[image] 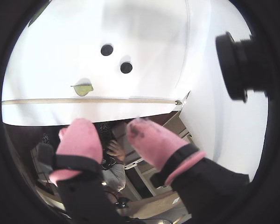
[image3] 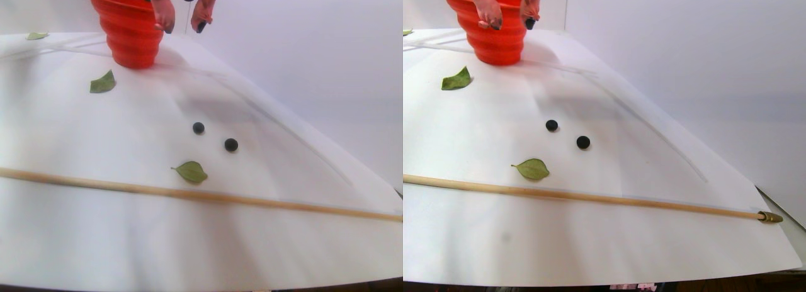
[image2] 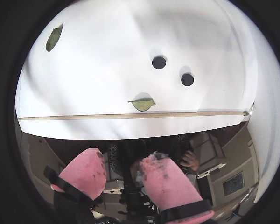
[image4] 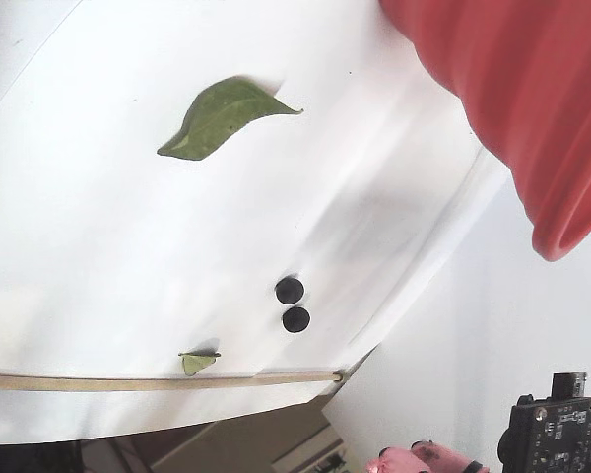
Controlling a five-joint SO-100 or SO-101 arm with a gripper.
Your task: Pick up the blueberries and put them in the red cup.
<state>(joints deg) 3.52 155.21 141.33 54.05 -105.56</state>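
My tool hangs high beside the cup, its pink tips apart with nothing between them; both wrist views show the gap empty. Two berries lie on the white counter, close together but not touching: one nearer the cup, the other just beyond it toward the wooden rod. From my tool they lie well forward and below, out toward the rod; in a wrist view they sit above my tips, past the rod, the nearer one slightly right of the gap's centre line. So I judge the coming move a long reach outward and down. A small leaf rests near the berries.
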